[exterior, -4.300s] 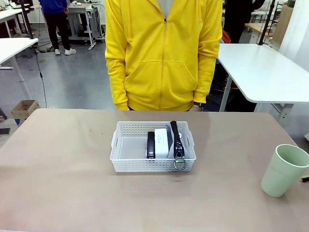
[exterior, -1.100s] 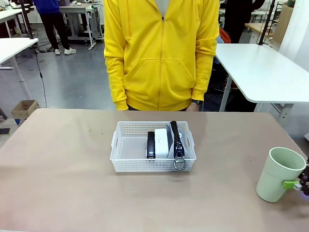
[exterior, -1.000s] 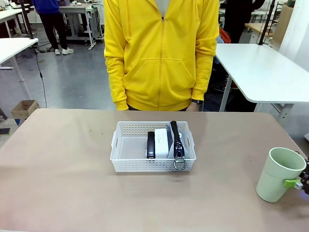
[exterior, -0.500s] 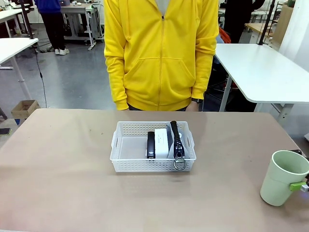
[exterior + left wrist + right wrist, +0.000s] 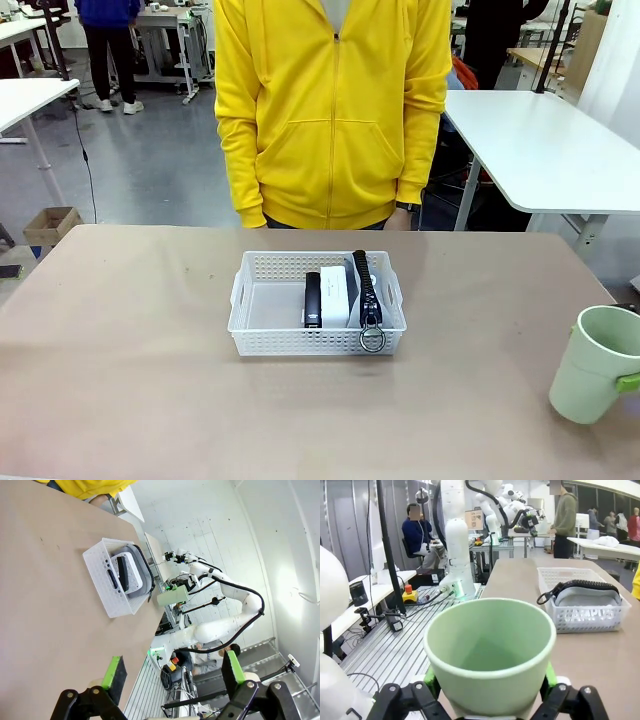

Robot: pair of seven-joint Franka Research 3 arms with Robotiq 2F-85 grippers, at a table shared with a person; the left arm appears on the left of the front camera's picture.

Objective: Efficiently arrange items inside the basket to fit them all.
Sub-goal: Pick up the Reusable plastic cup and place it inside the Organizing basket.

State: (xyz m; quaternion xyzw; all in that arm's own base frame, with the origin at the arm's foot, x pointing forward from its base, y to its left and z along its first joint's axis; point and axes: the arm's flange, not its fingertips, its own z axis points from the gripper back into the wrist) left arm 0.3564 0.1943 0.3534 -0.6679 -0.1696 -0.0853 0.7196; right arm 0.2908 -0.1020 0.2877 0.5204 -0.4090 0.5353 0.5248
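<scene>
R claw clamped on green cup, off the counter, well right of basket. L claw released, holding nothing. Pouch, white box, stapler sit in basket's right half.

Front camera faces across the tabletop; both wrist cameras, the left seemingly rolled, share the distant basket.

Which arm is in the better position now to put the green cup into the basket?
The right: its pincer already clamps the pale green cup. The left pincer hangs open and empty, away from the basket.
</scene>
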